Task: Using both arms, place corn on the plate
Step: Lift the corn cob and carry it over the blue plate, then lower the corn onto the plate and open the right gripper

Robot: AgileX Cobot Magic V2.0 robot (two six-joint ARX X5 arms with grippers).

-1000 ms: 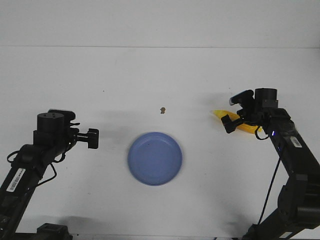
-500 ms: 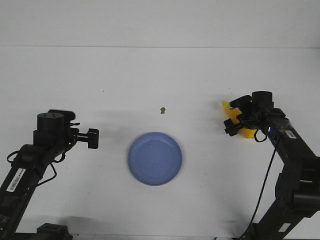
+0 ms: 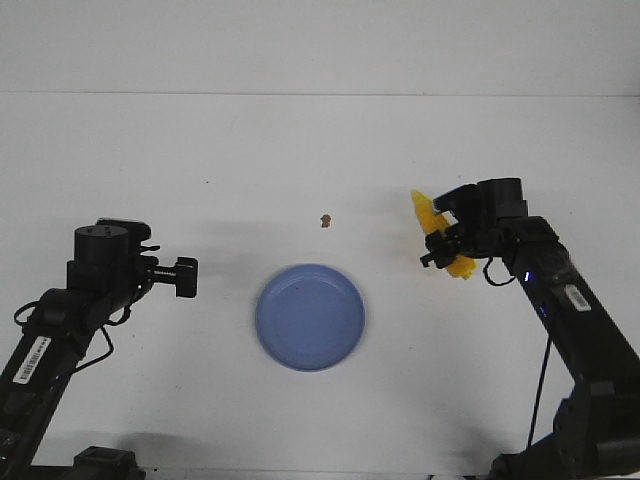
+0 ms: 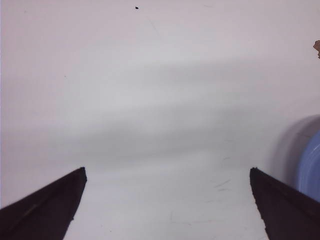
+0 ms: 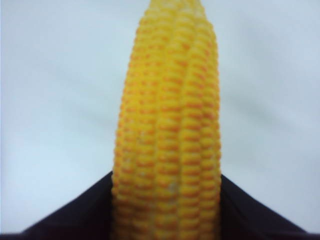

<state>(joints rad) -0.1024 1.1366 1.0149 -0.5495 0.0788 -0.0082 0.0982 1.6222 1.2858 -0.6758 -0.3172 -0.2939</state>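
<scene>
My right gripper (image 3: 441, 244) is shut on the yellow corn (image 3: 427, 216) and holds it lifted above the table, to the right of the blue plate (image 3: 309, 316). In the right wrist view the corn (image 5: 167, 125) fills the middle, clamped between the two black fingers (image 5: 80, 215). My left gripper (image 3: 186, 276) is open and empty, to the left of the plate. In the left wrist view its fingers (image 4: 47, 207) stand wide apart over bare table, with the plate's rim (image 4: 310, 167) at the edge.
A tiny brown speck (image 3: 325, 220) lies on the white table (image 3: 300, 150) behind the plate; it also shows in the left wrist view (image 4: 316, 46). The table's far edge meets a white wall.
My right gripper has carried the corn off the table and moved left toward the plate, turning the cob more upright. The left arm has not moved.
</scene>
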